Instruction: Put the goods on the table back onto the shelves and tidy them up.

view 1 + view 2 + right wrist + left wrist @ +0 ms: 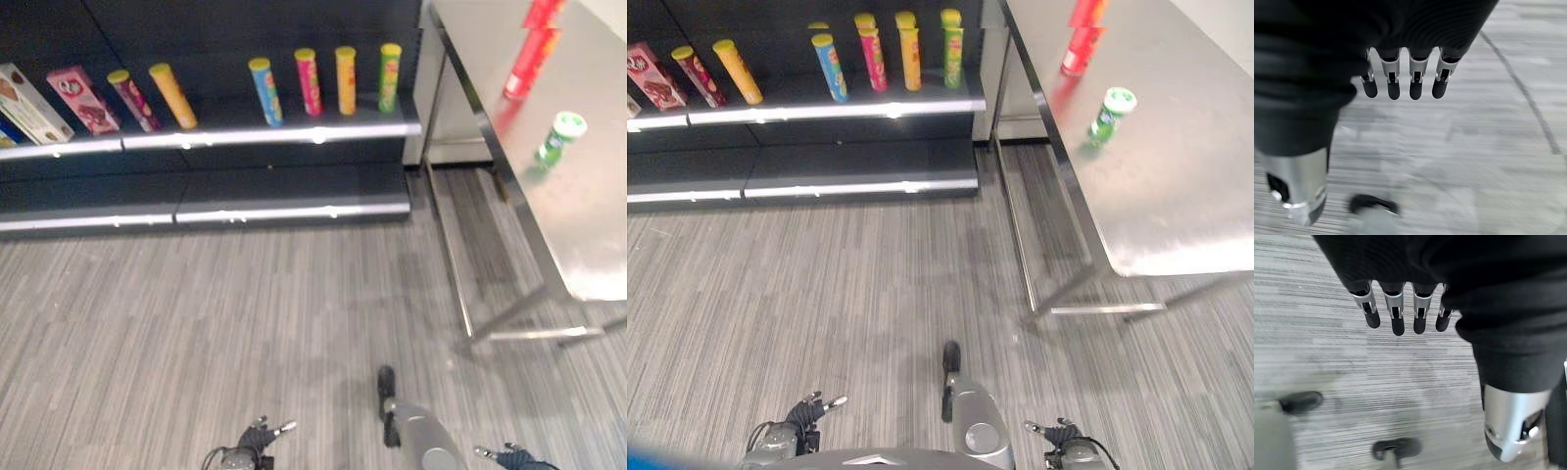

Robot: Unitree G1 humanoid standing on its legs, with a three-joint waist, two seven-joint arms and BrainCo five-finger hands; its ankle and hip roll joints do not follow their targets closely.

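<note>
Steel table (588,225) with green can (559,137), far from both empty robot hands.

A steel table (1176,225) stands at the right, and on it a green can (1109,113) sits near a red tube (1080,41), apart from it. Dark shelves (823,113) at the back carry a row of coloured tubes (872,54) and what looks like a pink box (654,76). Both hands, left hand (808,411) and right hand (1058,431), hang low over the striped floor (872,294), fingers apparently straight.
</note>
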